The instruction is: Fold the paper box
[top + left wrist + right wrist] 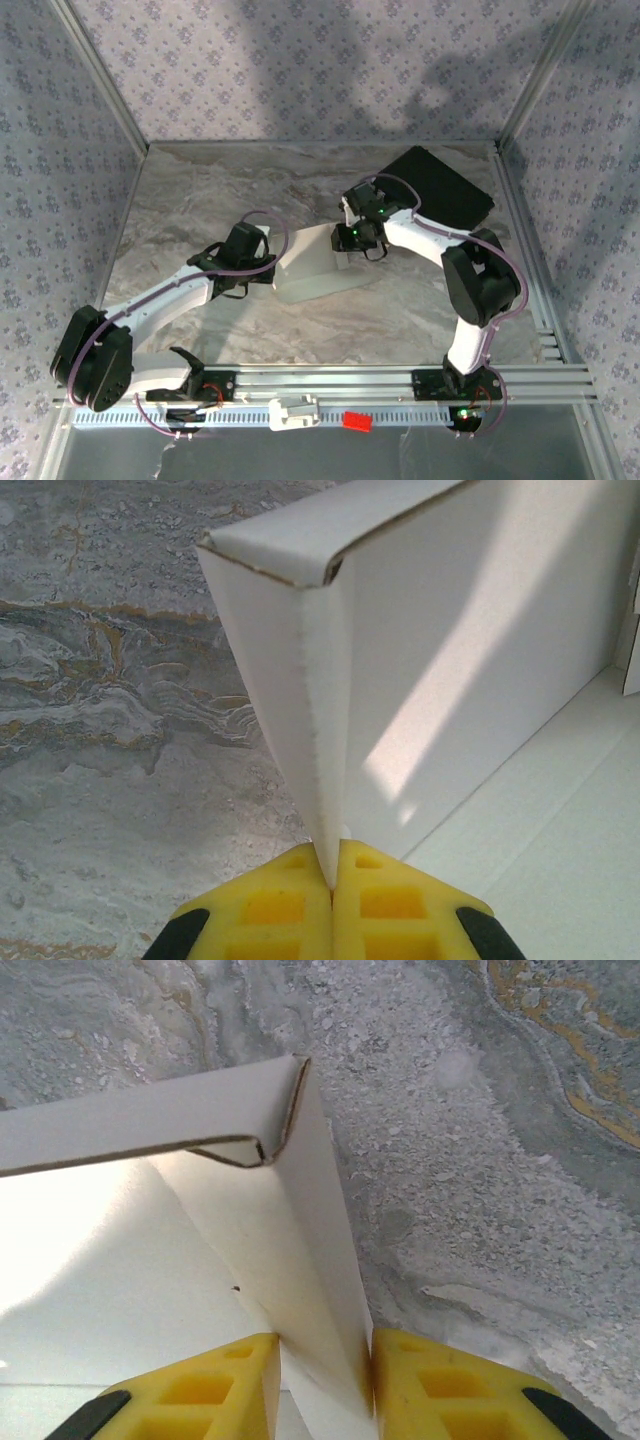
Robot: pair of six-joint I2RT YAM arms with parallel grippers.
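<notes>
The table (200,200) is looking like grey, swirly stone, smooth and flat. The paper box (315,265) is sitting in the middle of it, between the two arms. It is thin white cardboard, with walls standing up and rough brown edges showing at the folded corners. The black case (445,185) is lying flat at the far right, partly hiding behind the right arm (470,280). The left gripper (333,865) is squeezing its yellow pads (270,905) tight on one box wall. The right gripper (325,1360) is keeping its pads a little apart, with another wall between them.
</notes>
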